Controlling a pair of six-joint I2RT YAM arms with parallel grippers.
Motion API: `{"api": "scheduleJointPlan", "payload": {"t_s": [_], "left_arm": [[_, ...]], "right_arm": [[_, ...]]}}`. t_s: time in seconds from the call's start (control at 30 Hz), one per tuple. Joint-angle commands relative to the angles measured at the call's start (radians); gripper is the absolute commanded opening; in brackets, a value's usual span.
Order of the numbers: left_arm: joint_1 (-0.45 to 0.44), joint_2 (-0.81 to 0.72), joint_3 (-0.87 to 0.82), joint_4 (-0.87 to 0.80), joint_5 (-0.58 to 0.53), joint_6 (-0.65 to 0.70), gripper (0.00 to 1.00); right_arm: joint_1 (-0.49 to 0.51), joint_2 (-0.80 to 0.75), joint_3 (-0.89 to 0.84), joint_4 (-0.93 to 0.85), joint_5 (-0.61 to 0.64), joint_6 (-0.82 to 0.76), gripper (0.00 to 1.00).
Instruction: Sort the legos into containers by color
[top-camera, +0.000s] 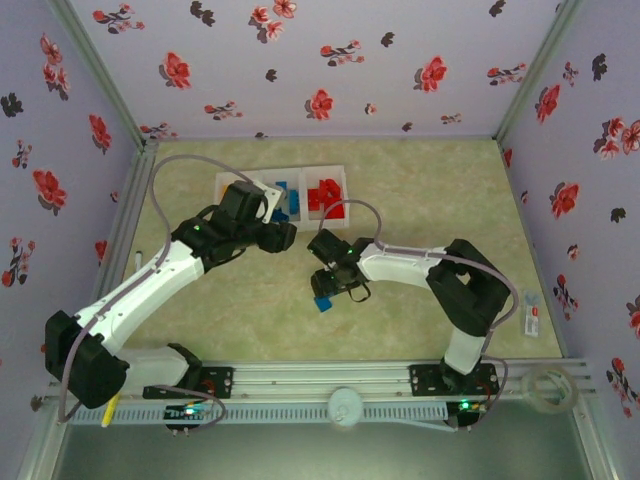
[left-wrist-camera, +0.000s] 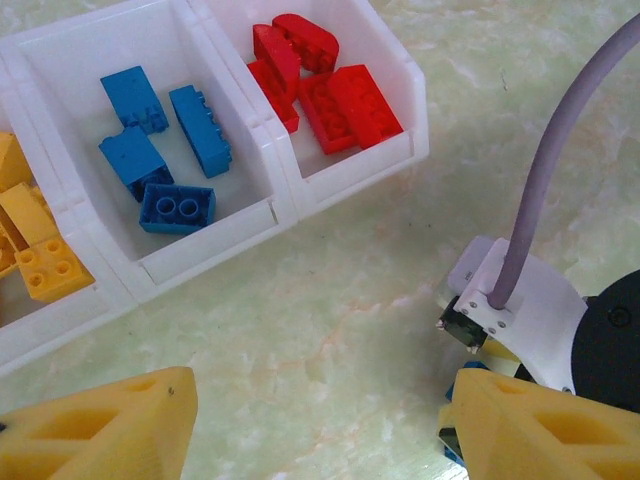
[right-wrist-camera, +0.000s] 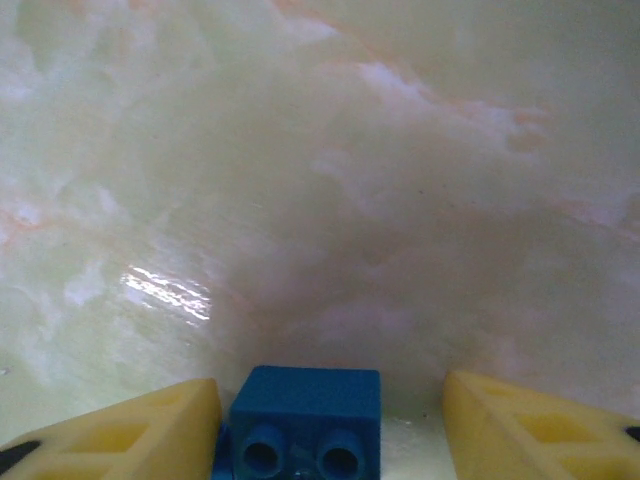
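Table (top-camera: 420, 190): marbled green-beige surface. Left arm (top-camera: 150, 285) reaches toward the far centre; right arm (top-camera: 420, 265) bends inward to mid-table. White tray (left-wrist-camera: 290, 195) sits at the far centre, with three joined compartments. The left wrist view shows yellow bricks (left-wrist-camera: 35, 240) in one end compartment, blue bricks (left-wrist-camera: 165, 150) in the middle and red bricks (left-wrist-camera: 320, 85) in the other end.

Left pincer (left-wrist-camera: 325, 400): released, nothing between its fingers, just short of the tray.

Right pincer (right-wrist-camera: 330, 385): not clenched, set astride a loose blue brick (right-wrist-camera: 305, 420) on the table. One finger (right-wrist-camera: 120, 430) touches it; the other stands apart.
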Motion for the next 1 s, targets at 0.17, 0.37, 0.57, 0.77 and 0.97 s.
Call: {"api": "scheduleJointPlan", "payload": {"t_s": [0.17,0.37,0.57,0.77,0.97], "left_arm": [[0.005,-0.026,-0.02,0.007,0.014,0.028,0.69],[0.005,-0.039,-0.03,0.009,0.013,0.024,0.69],[0.005,-0.044,-0.04,0.012,0.014,0.016,0.69],[0.005,-0.065,-0.053,0.009,0.008,0.005,0.69],[0.005,-0.098,-0.059,-0.002,-0.011,-0.001,0.69]], "right_arm": [[0.012,0.033,0.043,-0.061,0.054,0.011,0.48],[0.012,0.034,0.053,-0.07,0.061,0.002,0.36],[0.008,0.034,0.131,-0.096,0.103,-0.04,0.35],[-0.04,0.047,0.27,-0.093,0.117,-0.095,0.35],[-0.109,0.108,0.417,-0.026,0.076,-0.133,0.35]]}}
